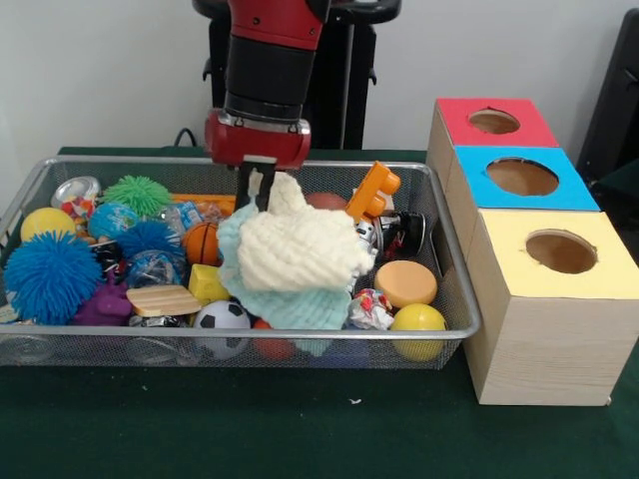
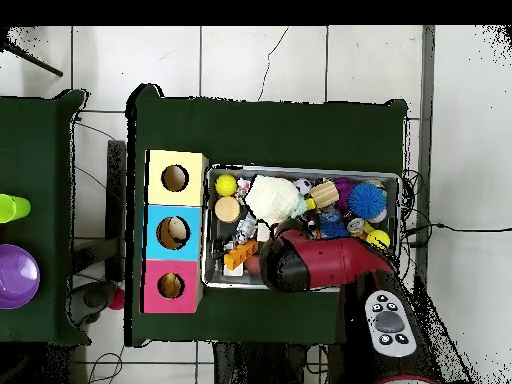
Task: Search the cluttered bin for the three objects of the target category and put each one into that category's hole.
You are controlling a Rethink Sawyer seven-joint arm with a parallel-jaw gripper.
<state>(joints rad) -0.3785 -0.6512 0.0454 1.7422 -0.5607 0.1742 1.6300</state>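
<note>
The wire mesh bin (image 1: 454, 289) is full of toys. A cream knitted cloth (image 1: 300, 249) lies on a light blue cloth (image 1: 300, 307) in the bin's middle. My gripper (image 1: 258, 192) reaches down at the cream cloth's raised corner and looks shut on it. In the overhead view the cream cloth (image 2: 272, 197) shows beside the red arm (image 2: 310, 265), which hides the gripper. To the bin's right in the front view stand the red box (image 1: 454, 115), the blue box (image 1: 479, 165) and the yellow box (image 1: 509, 235), each with a round hole on top.
Around the cloths lie a blue spiky ball (image 1: 50, 276), a green spiky ball (image 1: 137, 195), a soccer ball (image 1: 222, 317), a basketball (image 1: 202, 242), a yellow ball (image 1: 417, 321), an orange disc (image 1: 405, 282), an orange toy (image 1: 372, 192) and a wooden block (image 1: 163, 300).
</note>
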